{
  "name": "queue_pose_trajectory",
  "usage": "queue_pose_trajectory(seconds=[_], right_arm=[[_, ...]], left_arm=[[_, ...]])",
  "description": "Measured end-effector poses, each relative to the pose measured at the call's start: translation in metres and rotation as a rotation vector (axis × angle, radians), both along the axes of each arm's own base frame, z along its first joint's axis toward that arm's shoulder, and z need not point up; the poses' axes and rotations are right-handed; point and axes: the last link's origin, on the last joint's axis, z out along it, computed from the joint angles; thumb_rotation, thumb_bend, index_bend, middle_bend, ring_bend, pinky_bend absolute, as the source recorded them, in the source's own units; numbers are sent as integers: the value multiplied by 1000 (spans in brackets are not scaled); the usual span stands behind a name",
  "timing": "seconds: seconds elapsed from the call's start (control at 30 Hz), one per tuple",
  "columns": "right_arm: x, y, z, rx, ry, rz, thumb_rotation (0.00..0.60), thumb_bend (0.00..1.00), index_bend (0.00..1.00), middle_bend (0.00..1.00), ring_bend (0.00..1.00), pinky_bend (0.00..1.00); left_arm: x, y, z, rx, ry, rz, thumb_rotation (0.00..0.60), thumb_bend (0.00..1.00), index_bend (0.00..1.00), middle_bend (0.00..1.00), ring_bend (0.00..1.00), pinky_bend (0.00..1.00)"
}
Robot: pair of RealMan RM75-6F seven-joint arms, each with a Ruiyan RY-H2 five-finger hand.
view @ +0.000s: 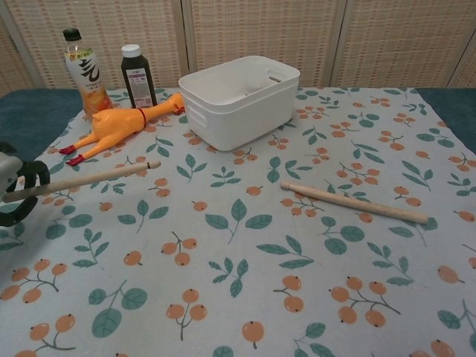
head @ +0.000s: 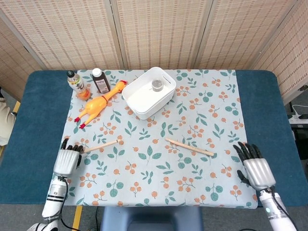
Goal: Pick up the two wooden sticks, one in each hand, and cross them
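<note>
Two pale wooden sticks are in play. My left hand (head: 67, 159) grips the near end of the left stick (head: 102, 146) at the cloth's left edge. In the chest view that stick (view: 89, 179) angles up from my left hand (view: 15, 190) with its far tip off the cloth. The right stick (head: 189, 147) lies flat on the cloth right of the middle, also seen in the chest view (view: 353, 202). My right hand (head: 255, 166) hovers near the cloth's right front corner with fingers spread, holding nothing, well to the right of that stick.
A white bin (head: 148, 92) with a small metal can (head: 157, 85) inside stands at the back centre. A rubber chicken (head: 98, 103), a dark bottle (head: 100, 80) and an orange drink bottle (head: 76, 83) sit at the back left. The floral cloth (head: 159, 168) covers a blue table.
</note>
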Motion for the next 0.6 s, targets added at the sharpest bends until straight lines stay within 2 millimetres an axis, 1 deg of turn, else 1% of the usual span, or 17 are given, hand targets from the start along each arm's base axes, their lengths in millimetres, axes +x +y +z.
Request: queue_pose_trajectory(seconds=[0.13, 0.23, 0.27, 0.47, 0.6], right_arm=[[16, -18, -19, 13, 40, 29, 600, 319, 155, 155, 0, 0], [30, -30, -36, 8, 79, 46, 600, 319, 184, 196, 0, 0], [36, -35, -45, 8, 90, 49, 600, 319, 195, 210, 0, 0], [56, -58, -86, 19, 108, 8, 600, 320, 249, 262, 0, 0], [66, -71, -108, 17, 163, 15, 600, 323, 286, 283, 17, 0]], left_arm=[[-1, -8, 13, 14, -24, -57, 600, 607, 807, 867, 517, 196], [-5, -15, 23, 24, -45, -82, 600, 605, 807, 867, 517, 192], [-6, -17, 25, 25, -50, -86, 600, 603, 807, 867, 517, 191], [-14, -22, 38, 41, -89, -108, 600, 604, 807, 867, 517, 191], [-21, -23, 47, 33, -94, -108, 600, 603, 805, 867, 517, 189]])
